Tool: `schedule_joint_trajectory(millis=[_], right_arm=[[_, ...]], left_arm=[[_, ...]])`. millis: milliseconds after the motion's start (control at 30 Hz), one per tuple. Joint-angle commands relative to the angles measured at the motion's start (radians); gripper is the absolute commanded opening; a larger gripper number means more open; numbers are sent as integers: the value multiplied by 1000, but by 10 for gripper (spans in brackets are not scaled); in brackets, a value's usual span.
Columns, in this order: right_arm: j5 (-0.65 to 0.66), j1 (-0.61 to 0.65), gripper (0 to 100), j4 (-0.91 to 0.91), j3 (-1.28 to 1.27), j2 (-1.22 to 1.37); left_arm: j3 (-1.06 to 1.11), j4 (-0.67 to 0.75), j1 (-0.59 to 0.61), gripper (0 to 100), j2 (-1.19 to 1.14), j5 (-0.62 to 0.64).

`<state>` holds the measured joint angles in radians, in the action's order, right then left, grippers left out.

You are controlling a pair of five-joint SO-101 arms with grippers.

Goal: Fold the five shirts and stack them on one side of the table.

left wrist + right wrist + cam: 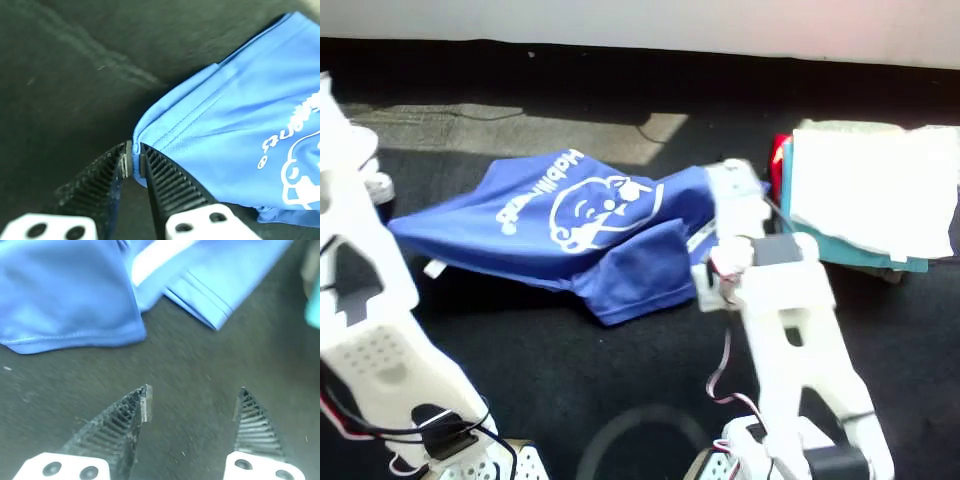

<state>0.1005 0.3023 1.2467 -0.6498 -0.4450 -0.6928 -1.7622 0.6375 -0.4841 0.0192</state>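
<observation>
A blue shirt with a white print lies crumpled across the middle of the black table. My left gripper is shut on a corner of the blue shirt, at the shirt's left end. My right gripper is open just above the bare table, with the hem of the blue shirt a little beyond its fingertips. In the high view the right arm stands at the shirt's right end. A stack of folded shirts sits at the right, with a white shirt on top, then a teal one and a red one.
The left arm's white body takes up the table's near left corner. Cables hang by the right arm's base. A sunlit patch lies on the far part of the table, below a pale wall.
</observation>
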Motion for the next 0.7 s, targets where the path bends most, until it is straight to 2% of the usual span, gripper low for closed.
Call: schedule_joint_trajectory(millis=[0, 133, 200, 333, 600, 667], right_arm=[[-8, 145, 260, -4, 99, 81], [37, 283, 260, -13, 104, 165], [28, 306, 260, -36, 108, 208], [-3, 300, 260, -151, 107, 302], [-54, 295, 251, -268, 110, 447], [-54, 295, 194, -274, 110, 452]], left_arm=[[74, -12, 59, 8, 102, -46], [125, -6, 77, 9, 102, -61], [142, 11, 76, 9, 102, -60], [147, 28, 70, 9, 102, -57], [147, 29, 70, 9, 102, -57], [147, 29, 70, 9, 102, -57]])
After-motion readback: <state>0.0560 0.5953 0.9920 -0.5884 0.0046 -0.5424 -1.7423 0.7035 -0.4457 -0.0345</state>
